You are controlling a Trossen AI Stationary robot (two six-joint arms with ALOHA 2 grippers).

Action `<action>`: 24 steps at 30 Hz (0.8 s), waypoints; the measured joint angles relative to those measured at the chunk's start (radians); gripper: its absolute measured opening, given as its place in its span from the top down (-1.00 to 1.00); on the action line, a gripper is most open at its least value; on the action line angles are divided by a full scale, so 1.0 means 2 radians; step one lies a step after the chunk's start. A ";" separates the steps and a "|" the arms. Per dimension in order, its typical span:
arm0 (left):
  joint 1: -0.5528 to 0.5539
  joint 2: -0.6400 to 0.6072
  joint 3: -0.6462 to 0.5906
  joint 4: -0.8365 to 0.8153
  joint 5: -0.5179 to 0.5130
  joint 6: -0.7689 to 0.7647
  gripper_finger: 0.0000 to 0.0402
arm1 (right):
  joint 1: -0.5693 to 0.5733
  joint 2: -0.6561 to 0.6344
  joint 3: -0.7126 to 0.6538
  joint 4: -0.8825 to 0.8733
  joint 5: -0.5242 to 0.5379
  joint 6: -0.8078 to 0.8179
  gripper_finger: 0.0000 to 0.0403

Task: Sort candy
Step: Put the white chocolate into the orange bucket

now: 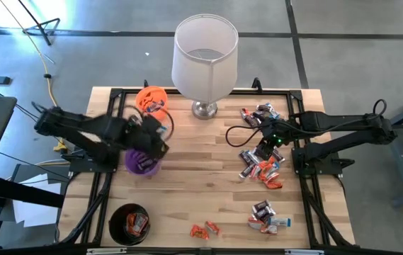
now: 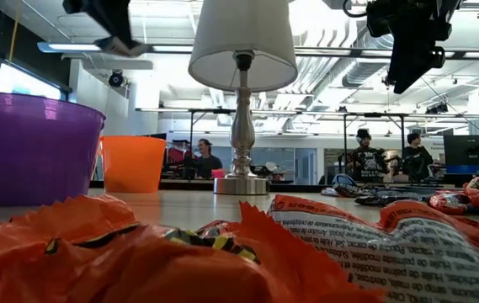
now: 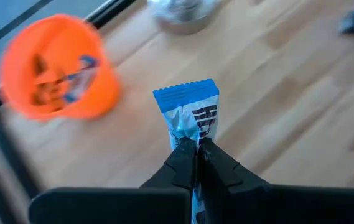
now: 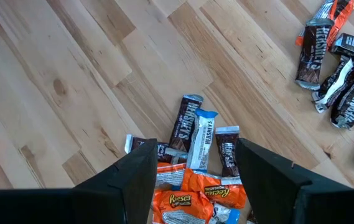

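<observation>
Up above the table, the left gripper [image 3: 196, 146] has its two fingers pinched tight on one blue and silver candy [image 3: 189, 115], and the wrapper sticks out past the fingertips. From above, this gripper [image 1: 160, 136] hangs between the orange cup [image 1: 151, 100] and the purple cup [image 1: 142, 161], close to both. The orange cup [image 3: 55, 68] sits on the wood just beyond the held candy and has some sweets inside it. A black cup [image 1: 129, 223] near the front edge on the left side holds a few orange sweets too. Over on the other side, the right gripper [image 4: 192, 171] has its fingers about half open with nothing between them. It hangs right over a little pile of candy [image 4: 195, 162], with dark brown bars, a silver and blue bar and orange ones lying in the gap under the fingers. From above, this gripper [image 1: 268, 147] is over the pile [image 1: 260, 166] on the right part of the table [image 1: 208, 191]. More brown candy lies farther off [image 4: 335, 68], well apart from the fingers. Two orange sweets [image 1: 205, 229] and another small bunch [image 1: 266, 216] lie near the front edge. A white lamp [image 1: 205, 60] stands at the back of the table, between the two arms. Far behind the table, people [image 2: 386, 156] are in the room.
</observation>
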 joint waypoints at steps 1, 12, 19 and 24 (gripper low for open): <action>0.016 -0.006 0.000 -0.008 0.006 0.011 1.00 | 0.000 0.000 0.000 0.000 0.000 0.000 -0.05; 0.206 -0.067 0.000 0.004 0.061 0.202 1.00 | 0.000 0.000 0.000 0.000 0.000 0.000 -0.05; 0.349 -0.065 0.000 0.071 0.160 0.361 1.00 | 0.000 0.000 0.000 0.000 0.000 0.000 -0.05; 0.421 -0.032 0.000 0.075 0.180 0.439 1.00 | 0.000 0.000 0.000 0.000 0.000 0.000 -0.05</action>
